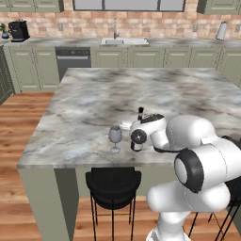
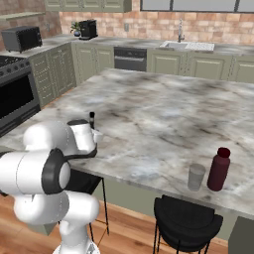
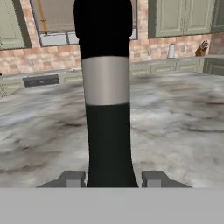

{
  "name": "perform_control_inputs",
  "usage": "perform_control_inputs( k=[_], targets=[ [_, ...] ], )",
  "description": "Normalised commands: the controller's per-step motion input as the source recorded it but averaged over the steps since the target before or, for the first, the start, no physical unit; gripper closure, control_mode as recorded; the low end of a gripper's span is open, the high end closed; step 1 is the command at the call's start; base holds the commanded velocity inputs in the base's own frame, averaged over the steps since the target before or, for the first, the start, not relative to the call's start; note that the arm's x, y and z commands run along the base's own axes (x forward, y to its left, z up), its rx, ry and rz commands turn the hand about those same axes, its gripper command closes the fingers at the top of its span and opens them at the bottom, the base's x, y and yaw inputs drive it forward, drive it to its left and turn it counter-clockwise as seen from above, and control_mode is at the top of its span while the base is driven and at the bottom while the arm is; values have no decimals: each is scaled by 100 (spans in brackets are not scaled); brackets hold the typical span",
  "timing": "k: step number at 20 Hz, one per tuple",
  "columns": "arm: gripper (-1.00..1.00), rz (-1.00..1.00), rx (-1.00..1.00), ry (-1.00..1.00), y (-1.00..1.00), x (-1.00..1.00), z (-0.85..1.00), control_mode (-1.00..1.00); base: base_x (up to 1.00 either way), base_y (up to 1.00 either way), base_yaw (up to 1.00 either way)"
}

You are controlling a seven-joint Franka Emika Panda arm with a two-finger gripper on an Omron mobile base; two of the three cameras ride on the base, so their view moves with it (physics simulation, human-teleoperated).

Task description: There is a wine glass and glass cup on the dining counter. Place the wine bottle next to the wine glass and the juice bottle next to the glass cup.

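the wine bottle [image 3: 108,144] stands upright between the fingers [image 3: 72,178], which are clenched on its dark body low down, below the pale label band, so the long neck rises free above the hand; a low grip like this probably keeps the tall, slender bottle from tipping as it is set down. in the left base view the gripper [image 1: 137,141] holds the bottle at the near edge of the dining counter [image 1: 94,94], just to the right of the wine glass [image 1: 115,138], with the bottle's thin neck poking up behind the white wrist. whether its base already rests on the marble surface cannot be told, since the hand hides it. the spot makes sense: the bottle belongs next to the stemmed glass, close enough to read as a pair yet apart enough that the fingers should not knock the fragile stem. further right along the same near edge, in the right base view, the juice bottle [image 2: 219,169] stands just beside the glass cup [image 2: 196,177], which looks like the other pairing already in place. judging from this, the task is near its end, and what remains is to release the bottle and draw the hand back without brushing the glass.
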Motion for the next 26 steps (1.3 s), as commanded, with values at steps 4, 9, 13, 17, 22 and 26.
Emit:
perform_control_inputs(
  k=[4, 9, 13, 17, 22, 26],
  targets=[
    [100, 0, 0, -3, 9, 0, -27, -100, 0, 0, 0],
    [100, 0, 0, -8, 10, 0, -26, -100, 0, 0, 0],
    [100, 0, 0, -11, 6, 0, -24, -100, 0, 0, 0],
    [100, -3, 0, -14, 6, 0, -31, -100, 0, 0, 0],
    [100, -11, 0, -14, 3, 0, -35, -100, 0, 0, 0],
    [100, -11, 0, -10, 0, 0, -41, -100, 0, 0, 0]
  ],
)
